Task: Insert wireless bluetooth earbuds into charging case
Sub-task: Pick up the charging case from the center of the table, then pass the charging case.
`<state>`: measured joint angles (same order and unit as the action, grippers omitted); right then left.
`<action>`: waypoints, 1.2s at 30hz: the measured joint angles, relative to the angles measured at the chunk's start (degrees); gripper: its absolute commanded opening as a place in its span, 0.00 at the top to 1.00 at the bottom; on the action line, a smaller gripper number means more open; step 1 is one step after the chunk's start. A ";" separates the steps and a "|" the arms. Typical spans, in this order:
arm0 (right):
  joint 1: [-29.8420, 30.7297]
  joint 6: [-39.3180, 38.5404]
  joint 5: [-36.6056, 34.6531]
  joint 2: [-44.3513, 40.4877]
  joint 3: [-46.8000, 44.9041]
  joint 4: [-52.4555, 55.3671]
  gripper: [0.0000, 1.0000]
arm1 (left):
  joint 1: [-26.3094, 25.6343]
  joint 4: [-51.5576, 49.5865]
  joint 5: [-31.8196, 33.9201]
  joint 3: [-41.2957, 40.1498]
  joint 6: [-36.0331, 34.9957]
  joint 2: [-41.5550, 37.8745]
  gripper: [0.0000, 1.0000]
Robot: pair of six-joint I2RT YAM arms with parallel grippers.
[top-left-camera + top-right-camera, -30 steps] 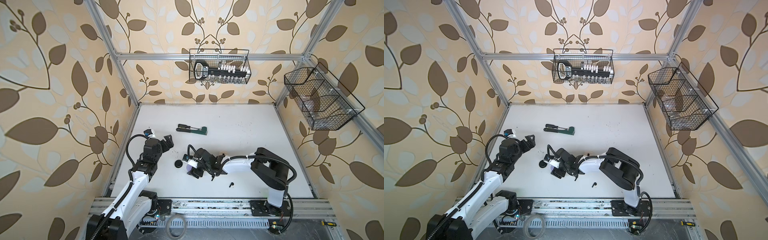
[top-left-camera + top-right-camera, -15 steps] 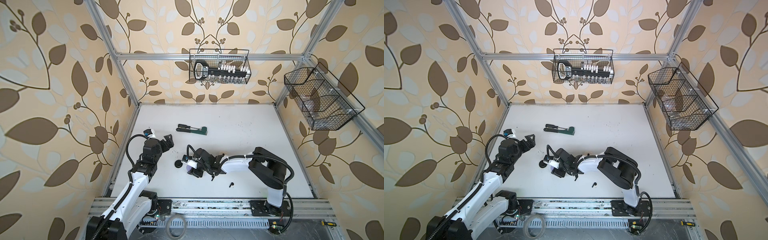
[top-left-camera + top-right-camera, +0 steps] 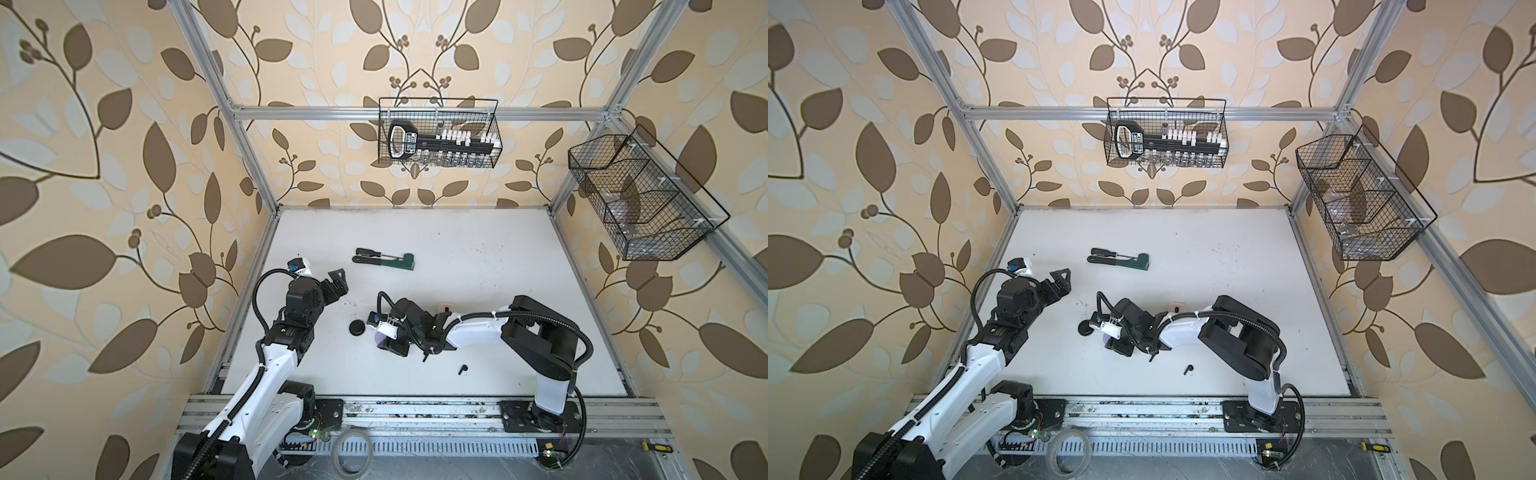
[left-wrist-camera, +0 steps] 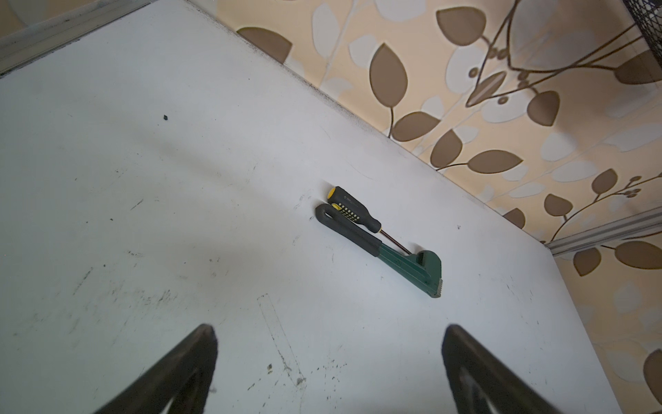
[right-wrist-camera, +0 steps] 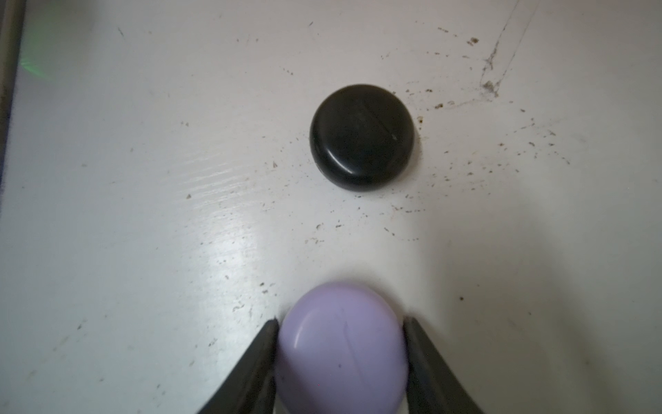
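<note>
A lilac charging case (image 5: 342, 347) lies shut on the white table, and my right gripper (image 5: 340, 320) is shut on it, one finger touching each side. In both top views the case (image 3: 379, 338) (image 3: 1106, 341) peeks out from under the right wrist. A round black charging case (image 5: 361, 138), also shut, sits just beyond it (image 3: 356, 328). One black earbud (image 3: 462, 369) (image 3: 1188, 369) lies loose near the front of the table. My left gripper (image 4: 329, 328) (image 3: 338, 282) hangs open and empty over bare table at the left. Lilac and white earbuds are out of view.
A screwdriver and a green pipe wrench (image 3: 384, 259) (image 4: 376, 236) lie side by side further back. A small white thing (image 3: 445, 307) sits behind the right forearm. Wire baskets hang on the back wall (image 3: 438, 133) and the right wall (image 3: 640, 195).
My right gripper's jaws have narrowed onto the lilac case. The left arm has not moved.
</note>
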<state>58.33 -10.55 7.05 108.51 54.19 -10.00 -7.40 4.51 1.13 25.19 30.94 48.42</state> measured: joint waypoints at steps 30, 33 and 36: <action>3.23 3.43 -30.99 -45.70 -29.88 -18.05 0.66 | -12.28 17.77 -36.81 -4.24 -7.17 -2.14 0.17; 3.61 2.75 -32.20 -47.67 -33.31 -20.74 0.67 | -15.54 16.11 -37.55 -3.19 -10.08 -1.29 0.20; 4.76 1.40 -33.00 -48.41 -35.17 -22.38 0.67 | -16.90 15.47 -38.66 -2.34 -11.96 -0.50 0.23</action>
<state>63.09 -9.15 -25.96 60.10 19.03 -32.38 -24.29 19.99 -37.54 22.85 18.98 47.92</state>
